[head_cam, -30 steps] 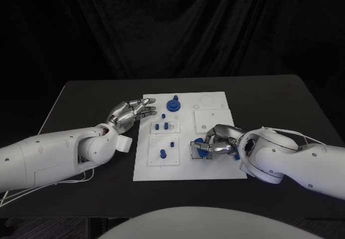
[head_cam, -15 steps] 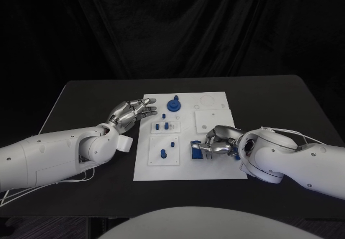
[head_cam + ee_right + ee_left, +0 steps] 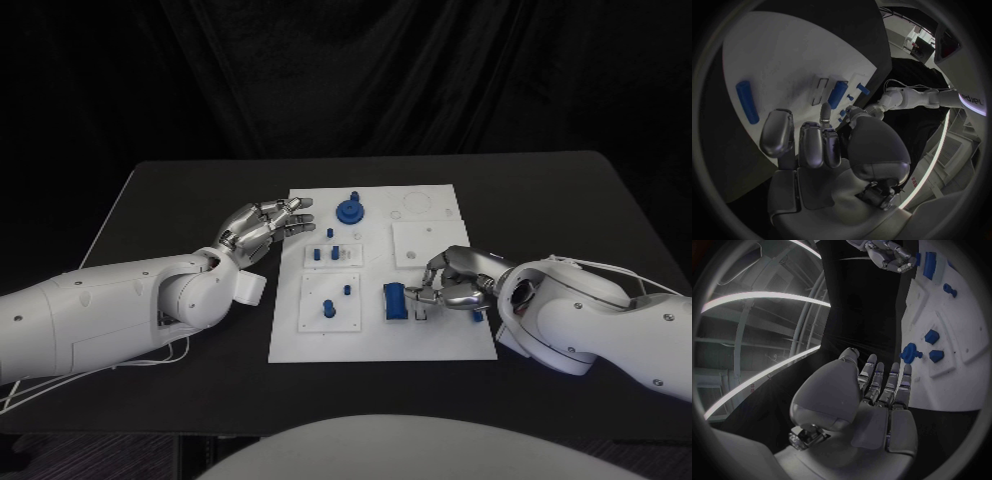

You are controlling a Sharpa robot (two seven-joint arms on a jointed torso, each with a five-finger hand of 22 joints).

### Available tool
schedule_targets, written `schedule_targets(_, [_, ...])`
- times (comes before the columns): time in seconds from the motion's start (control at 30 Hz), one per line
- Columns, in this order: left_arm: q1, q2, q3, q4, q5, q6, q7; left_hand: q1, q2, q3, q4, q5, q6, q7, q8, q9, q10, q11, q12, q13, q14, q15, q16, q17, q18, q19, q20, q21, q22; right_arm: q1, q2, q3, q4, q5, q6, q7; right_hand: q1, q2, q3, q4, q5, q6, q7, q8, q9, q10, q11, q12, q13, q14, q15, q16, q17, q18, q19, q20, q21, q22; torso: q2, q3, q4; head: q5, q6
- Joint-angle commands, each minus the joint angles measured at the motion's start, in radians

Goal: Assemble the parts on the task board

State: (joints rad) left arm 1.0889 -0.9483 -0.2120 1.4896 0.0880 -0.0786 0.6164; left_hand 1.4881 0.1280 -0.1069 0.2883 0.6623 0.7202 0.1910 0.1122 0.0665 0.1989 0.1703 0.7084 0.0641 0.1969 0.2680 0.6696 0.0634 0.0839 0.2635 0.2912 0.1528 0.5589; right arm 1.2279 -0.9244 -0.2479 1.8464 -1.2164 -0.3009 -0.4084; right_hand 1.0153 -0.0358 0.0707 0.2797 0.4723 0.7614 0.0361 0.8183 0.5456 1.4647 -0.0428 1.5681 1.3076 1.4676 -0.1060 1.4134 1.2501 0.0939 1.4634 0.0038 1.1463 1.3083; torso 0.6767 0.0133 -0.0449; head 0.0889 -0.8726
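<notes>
The white task board [image 3: 433, 340] lies mid-table. An oblong blue block [image 3: 394, 300] rests on it, free of my right hand [image 3: 456, 279], which hovers just to its right with fingers loosely bent and nothing in them. The right wrist view shows that hand [image 3: 817, 145] over the board, the block [image 3: 837, 94] beyond its fingertips and a blue cylinder [image 3: 747, 101] lying loose. My left hand [image 3: 265, 227] hangs open at the board's left edge, fingers spread toward a round blue part [image 3: 351, 211]. In the left wrist view this hand [image 3: 876, 395] faces the blue parts [image 3: 909, 352].
Small blue pegs stand in two raised white plates on the board's left half [image 3: 332, 252] [image 3: 329, 305]. A small blue piece [image 3: 477, 315] lies under my right hand. Black table [image 3: 173, 200] surrounds the board, with bare room at the back and right.
My right hand has let go of the oblong blue block and drawn back to the right. The block now lies on the board alone. The left hand has not moved.
</notes>
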Motion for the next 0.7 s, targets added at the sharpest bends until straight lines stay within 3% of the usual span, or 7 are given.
schedule_targets(0.03, [-0.002, -0.001, 0.001, 0.001, 0.0, 0.009, 0.01, 0.011, 0.0, 0.003, 0.0, 0.006, 0.006, 0.01, 0.003, 0.001, -0.001, 0.006, -0.001, 0.0, 0.0, 0.009, 0.003, 0.001, -0.003, 0.004, 0.0, 0.005, 0.0, 0.029, -0.034, 0.001, 0.018, -0.027, -0.027, 0.005, 0.012, -0.001, 0.001, 0.001, 0.008, 0.0, -0.004, 0.003, -0.002, 0.106, 0.004, 0.003, 0.263, 0.052, 0.004, 0.007, 0.002, -0.01, 0.008, 0.004, 0.008, 0.151, 0.0, 0.0002, -0.0003, -0.003, 0.0])
schedule_targets(0.23, [-0.002, 0.002, 0.001, -0.001, 0.001, 0.007, 0.009, 0.011, 0.0, 0.003, 0.0, 0.006, 0.007, 0.01, 0.004, 0.001, -0.001, 0.006, -0.001, 0.0, 0.0, 0.009, 0.003, 0.001, -0.003, 0.004, 0.0, 0.005, 0.001, 0.052, -0.086, 0.0, 0.026, -0.052, -0.001, -0.025, 0.026, -0.004, -0.001, 0.005, 0.034, 0.003, -0.004, 0.004, -0.005, 0.106, 0.004, 0.003, 0.263, 0.052, 0.004, 0.01, 0.006, -0.011, 0.01, 0.004, 0.016, 0.153, -0.001, 0.0, 0.0, -0.008, 0.0])
schedule_targets(0.3, [-0.002, 0.004, 0.001, -0.001, 0.001, 0.008, 0.009, 0.011, 0.0, 0.003, 0.0, 0.006, 0.007, 0.01, 0.004, 0.001, -0.001, 0.006, -0.001, 0.0, 0.0, 0.009, 0.003, 0.001, -0.003, 0.004, 0.0, 0.005, 0.001, 0.053, -0.1, 0.0, 0.023, -0.069, 0.006, -0.032, 0.051, -0.008, 0.003, 0.002, 0.08, 0.008, -0.007, 0.007, -0.008, 0.106, 0.001, 0.003, 0.263, 0.056, 0.002, 0.02, 0.024, -0.015, 0.016, 0.002, 0.037, 0.158, 0.0, 0.0, -0.0002, -0.009, 0.0])
schedule_targets(0.47, [-0.002, 0.004, 0.001, 0.0, 0.001, 0.008, 0.009, 0.011, 0.0, 0.003, 0.0, 0.006, 0.007, 0.01, 0.004, 0.001, -0.001, 0.006, -0.001, 0.0, 0.0, 0.009, 0.003, 0.001, -0.003, 0.004, 0.0, 0.005, 0.001, 0.037, -0.123, 0.0, 0.019, -0.121, 0.019, -0.055, 0.059, -0.009, 0.004, 0.002, 0.089, 0.01, -0.008, 0.007, -0.009, 0.106, 0.0, 0.003, 0.263, 0.057, 0.002, 0.022, 0.026, -0.017, 0.02, 0.002, 0.049, 0.162, 0.0, -0.0005, 0.0003, -0.013, 0.0])
schedule_targets(0.7, [-0.002, 0.001, 0.001, 0.0, 0.001, 0.007, 0.009, 0.011, 0.0, 0.003, 0.0, 0.006, 0.007, 0.01, 0.004, 0.001, -0.001, 0.006, -0.001, 0.0, 0.0, 0.009, 0.003, 0.001, -0.003, 0.004, 0.0, 0.005, 0.001, 0.008, -0.14, -0.001, 0.012, -0.207, 0.032, -0.1, 0.059, -0.014, 0.002, 0.004, 0.09, 0.01, -0.008, 0.007, -0.01, 0.106, 0.0, 0.003, 0.263, 0.056, 0.001, 0.021, 0.024, -0.017, 0.019, 0.001, 0.047, 0.161, 0.001, 0.0003, -0.0005, -0.046, 0.0])
